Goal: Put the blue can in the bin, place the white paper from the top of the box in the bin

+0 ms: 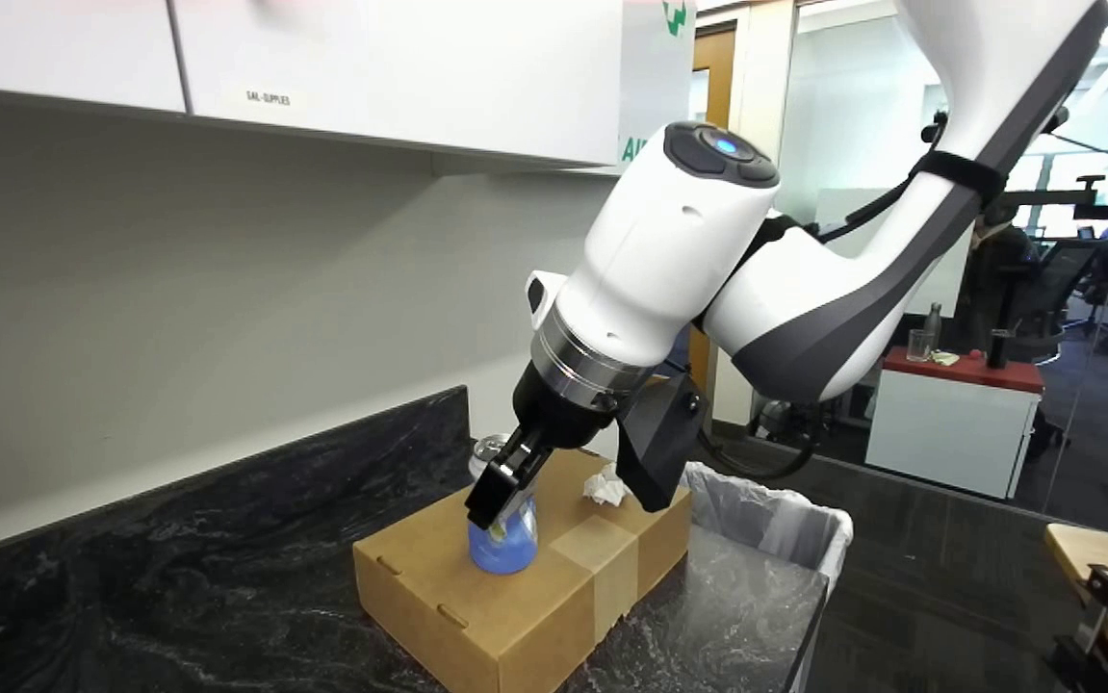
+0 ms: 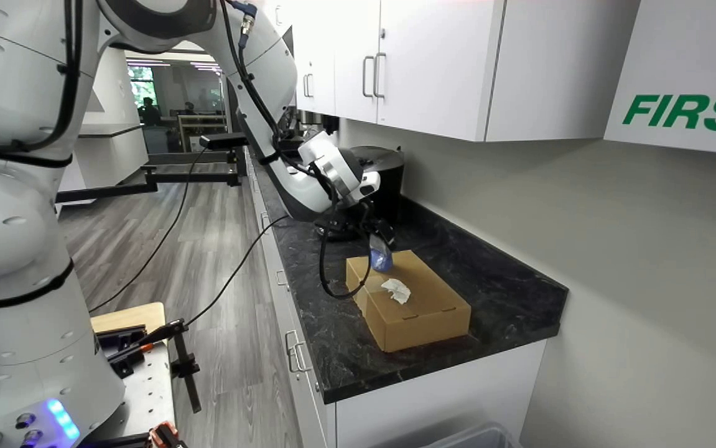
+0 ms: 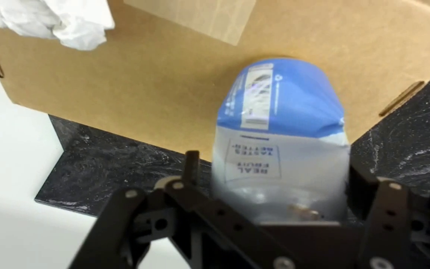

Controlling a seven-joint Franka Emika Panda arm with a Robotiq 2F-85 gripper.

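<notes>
The blue can (image 3: 285,104), blue and white, stands on top of the brown cardboard box (image 1: 428,568). My gripper (image 3: 275,175) reaches around it, one finger on each side. In the wrist view the left finger (image 3: 191,164) stands clear of the can by a visible gap, while the right finger (image 3: 362,186) is right against or very near its side. A crumpled white paper (image 1: 606,484) lies on the same box top, apart from the can; in the wrist view the paper (image 3: 54,22) is at upper left. The bin (image 1: 756,505), lined with clear plastic, stands past the counter's end.
The box sits on a dark marbled counter (image 1: 178,597) against a grey wall. White cabinets (image 1: 399,67) hang above the arm. A black round appliance (image 2: 389,168) stands farther along the counter. A cable loop (image 2: 333,292) hangs from the wrist near the box.
</notes>
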